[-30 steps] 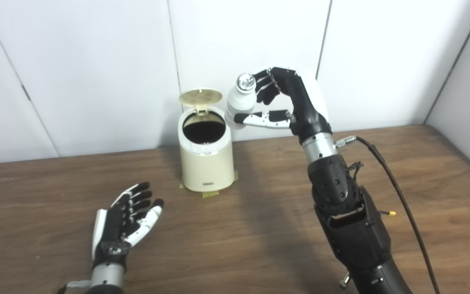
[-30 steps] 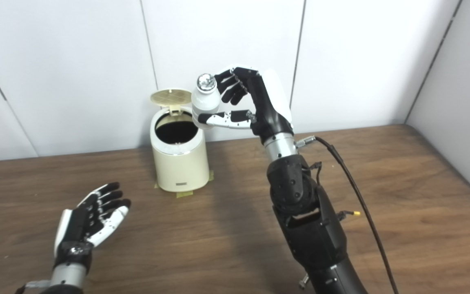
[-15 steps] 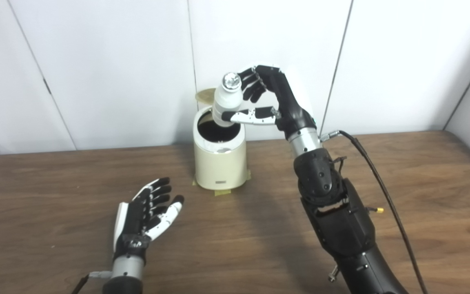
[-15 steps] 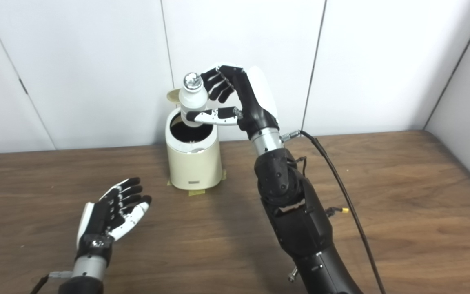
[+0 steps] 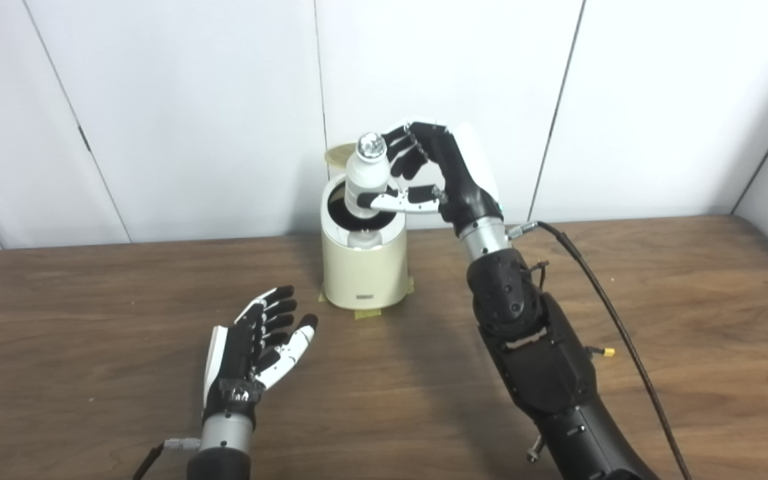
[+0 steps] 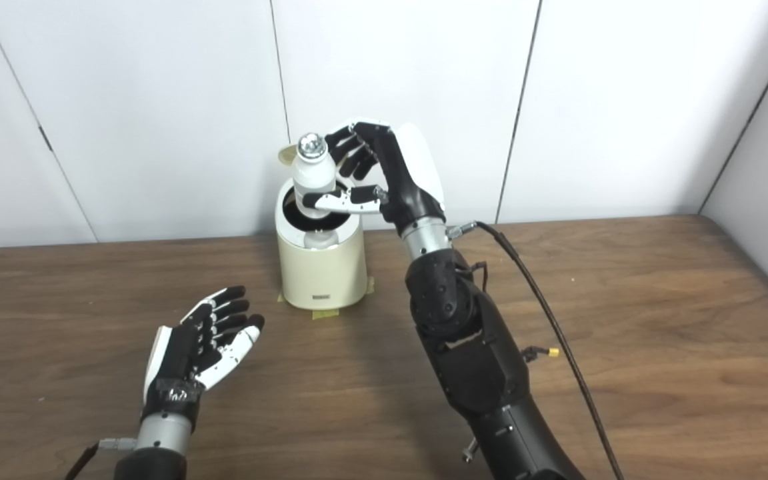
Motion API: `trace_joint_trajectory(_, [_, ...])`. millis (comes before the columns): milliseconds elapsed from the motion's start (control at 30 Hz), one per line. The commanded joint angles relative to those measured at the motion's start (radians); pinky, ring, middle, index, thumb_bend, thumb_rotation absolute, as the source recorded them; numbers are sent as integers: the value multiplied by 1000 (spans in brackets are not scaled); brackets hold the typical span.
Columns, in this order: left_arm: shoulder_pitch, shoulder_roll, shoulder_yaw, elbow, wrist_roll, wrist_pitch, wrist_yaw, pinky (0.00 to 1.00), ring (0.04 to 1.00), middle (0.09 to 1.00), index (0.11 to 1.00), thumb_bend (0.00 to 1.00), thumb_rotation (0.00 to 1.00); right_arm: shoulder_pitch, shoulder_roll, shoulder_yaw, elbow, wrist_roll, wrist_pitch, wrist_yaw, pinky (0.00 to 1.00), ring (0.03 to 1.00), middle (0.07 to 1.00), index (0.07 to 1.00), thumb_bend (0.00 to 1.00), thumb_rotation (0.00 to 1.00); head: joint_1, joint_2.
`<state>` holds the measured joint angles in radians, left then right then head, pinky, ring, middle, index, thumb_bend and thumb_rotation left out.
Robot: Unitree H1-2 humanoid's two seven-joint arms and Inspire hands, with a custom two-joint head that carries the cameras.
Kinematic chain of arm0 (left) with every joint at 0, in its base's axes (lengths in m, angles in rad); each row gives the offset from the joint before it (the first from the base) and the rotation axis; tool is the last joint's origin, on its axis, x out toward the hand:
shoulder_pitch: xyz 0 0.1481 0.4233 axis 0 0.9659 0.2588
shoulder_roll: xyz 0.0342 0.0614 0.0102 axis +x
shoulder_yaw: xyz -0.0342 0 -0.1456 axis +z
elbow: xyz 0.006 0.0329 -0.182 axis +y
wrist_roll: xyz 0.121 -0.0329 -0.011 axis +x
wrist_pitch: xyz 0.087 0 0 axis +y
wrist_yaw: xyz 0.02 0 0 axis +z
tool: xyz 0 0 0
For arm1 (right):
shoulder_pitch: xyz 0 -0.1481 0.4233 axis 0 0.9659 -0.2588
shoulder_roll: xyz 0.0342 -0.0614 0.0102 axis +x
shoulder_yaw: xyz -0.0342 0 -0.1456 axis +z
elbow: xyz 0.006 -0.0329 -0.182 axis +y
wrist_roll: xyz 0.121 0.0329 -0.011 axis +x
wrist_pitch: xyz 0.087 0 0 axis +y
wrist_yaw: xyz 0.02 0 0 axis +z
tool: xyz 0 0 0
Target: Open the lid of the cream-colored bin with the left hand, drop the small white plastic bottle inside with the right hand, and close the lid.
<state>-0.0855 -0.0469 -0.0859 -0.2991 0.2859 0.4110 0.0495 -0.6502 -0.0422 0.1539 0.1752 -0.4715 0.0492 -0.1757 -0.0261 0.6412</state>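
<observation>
A dark wood-grain table [image 5: 91, 300] stood against white wall panels [image 5: 191, 100] with dark seams. The cream-colored bin [image 5: 365, 270], lid [image 5: 336, 154] raised, sat near the wall on tape patches [image 5: 365, 311]; its small front label [image 5: 359, 296] was unreadable. The right hand [image 5: 437, 177] gripped the small white plastic bottle [image 5: 363, 177] over the bin's opening. The left hand [image 5: 251, 347] hovered empty above the table, fingers spread.
</observation>
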Motion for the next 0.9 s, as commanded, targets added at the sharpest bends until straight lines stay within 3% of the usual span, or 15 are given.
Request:
trace_joint_trajectory(0, [-25, -17, -4, -40, 8, -11, 15, 746, 782, 790, 828, 525, 287, -60, 3, -10, -4, -2, -58, -35, 372, 422, 478, 501, 521, 0, 1, 2])
trace_joint_trajectory(433, [-28, -27, -12, -42, 25, -12, 14, 715, 755, 774, 821, 536, 291, -67, -1, -2, 100, -24, -151, -107, 404, 435, 491, 494, 520, 0, 4, 8])
trace_joint_trajectory(767, [-29, -28, -16, -48, 35, -11, 8, 699, 747, 771, 823, 528, 297, -65, -1, 7, 155, -40, -178, -132, 358, 441, 490, 497, 503, 0, 7, 13])
trace_joint_trajectory(867, [-28, -28, -23, -50, 41, -11, 5, 697, 748, 771, 822, 524, 306, -68, -7, 22, 157, -58, -153, -112, 343, 450, 507, 496, 501, 0, 13, 18])
